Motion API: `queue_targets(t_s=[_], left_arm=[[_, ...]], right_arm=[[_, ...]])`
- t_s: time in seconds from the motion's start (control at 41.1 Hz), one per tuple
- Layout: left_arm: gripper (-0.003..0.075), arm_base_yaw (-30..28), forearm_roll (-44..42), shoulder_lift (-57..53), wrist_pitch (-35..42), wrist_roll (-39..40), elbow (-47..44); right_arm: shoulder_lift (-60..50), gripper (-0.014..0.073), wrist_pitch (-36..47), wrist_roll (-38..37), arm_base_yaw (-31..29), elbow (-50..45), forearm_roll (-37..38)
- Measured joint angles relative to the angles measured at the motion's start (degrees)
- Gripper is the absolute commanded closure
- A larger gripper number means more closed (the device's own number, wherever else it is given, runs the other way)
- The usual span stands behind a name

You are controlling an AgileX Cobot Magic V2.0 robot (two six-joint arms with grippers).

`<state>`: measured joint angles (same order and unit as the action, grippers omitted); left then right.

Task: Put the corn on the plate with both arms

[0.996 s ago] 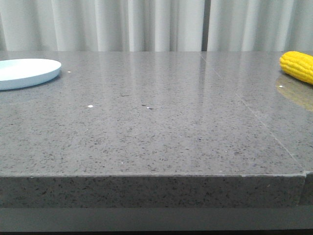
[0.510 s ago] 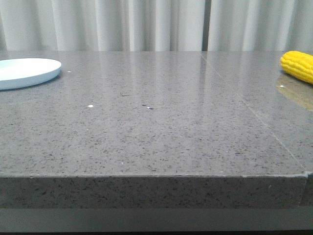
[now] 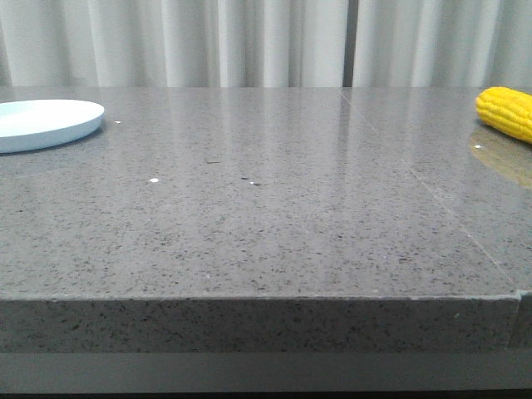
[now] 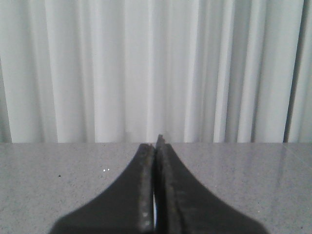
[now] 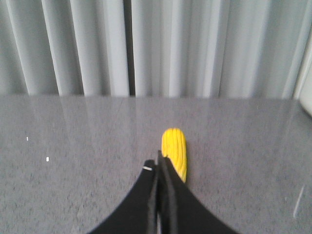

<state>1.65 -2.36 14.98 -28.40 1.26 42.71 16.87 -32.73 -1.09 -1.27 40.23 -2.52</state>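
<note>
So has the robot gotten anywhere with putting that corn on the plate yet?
Nothing looks done yet. The corn lies on the table's far right and the plate sits bare at the far left. Neither arm holds anything: the left gripper and right gripper are both shut and empty, though the right one points at the cob. Grasping, carrying and placing all remain.

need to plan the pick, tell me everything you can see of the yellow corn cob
The bright yellow corn cob lies on its side on the grey speckled stone table, at the far right in the front view, partly cut off by the frame edge. Rows of kernels run along its length, and its visible end is rounded. Nothing grips it: the right gripper is shut high above the table, with the cob beyond the fingertips. It looks whole.
</note>
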Motion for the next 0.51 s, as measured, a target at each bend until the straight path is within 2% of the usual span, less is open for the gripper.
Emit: queue_targets(t_s=[0.219, 0.51], left_arm=[[0.0741, 0.0, 0.0, 6.4, -5.6, 0.0, 1.6], [0.0741, 0.0, 0.0, 10.9, -8.5, 0.0, 1.6]], right_arm=[[8.7, 0.0661, -4.4, 0.0, 0.0, 2.2, 0.0], [14.5, 0.0661, -4.8, 0.0, 0.0, 2.2, 0.0]])
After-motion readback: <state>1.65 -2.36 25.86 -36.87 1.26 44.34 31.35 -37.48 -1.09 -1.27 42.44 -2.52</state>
